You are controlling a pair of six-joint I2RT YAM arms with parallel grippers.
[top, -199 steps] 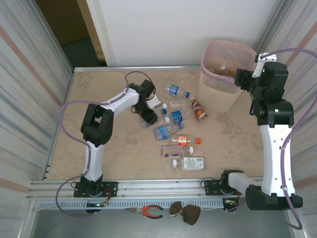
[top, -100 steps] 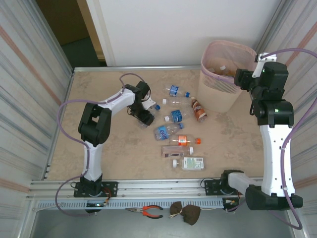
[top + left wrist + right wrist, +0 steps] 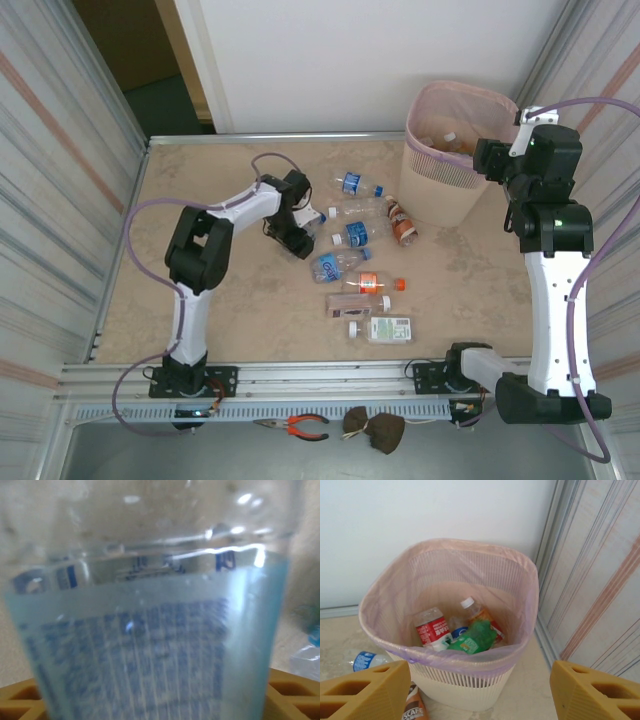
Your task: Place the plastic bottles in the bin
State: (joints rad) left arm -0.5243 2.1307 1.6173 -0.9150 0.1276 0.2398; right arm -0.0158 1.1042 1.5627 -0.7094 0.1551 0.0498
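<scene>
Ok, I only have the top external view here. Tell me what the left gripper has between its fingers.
Observer: On the left wrist camera, the left gripper has a clear bottle with a pale blue printed label. The bottle spans from one finger to the other.
Operator: Now give me the right gripper.
Observer: The right gripper is open with nothing between its fingers, facing the bin.
Operator: List what's inside the bin.
Observer: A red-labelled bottle, a green bottle and a white-capped bottle lie at the bottom.
</scene>
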